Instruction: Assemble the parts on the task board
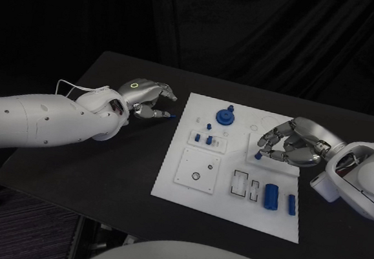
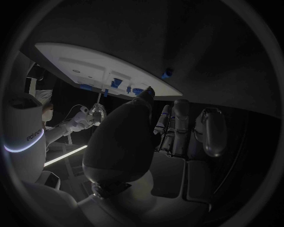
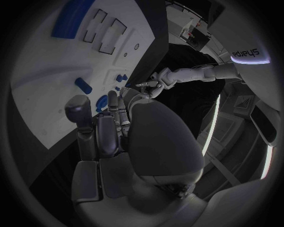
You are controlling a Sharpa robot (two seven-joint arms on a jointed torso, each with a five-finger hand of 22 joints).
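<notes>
Fingers of the right hand (image 1: 290,147) are curled in over the right part of the white board (image 1: 199,193), part open above a small blue peg (image 1: 257,156); how the peg meets the board under them is hidden. Fingers and thumb of the left hand (image 1: 146,101) are apart just off the board's left edge, with a small blue piece (image 1: 172,114) at their tips. On the board: a round blue knob (image 1: 225,116) near the far edge, two blue cylinders (image 1: 272,195) near the right front corner. All on the black table (image 1: 87,174).
</notes>
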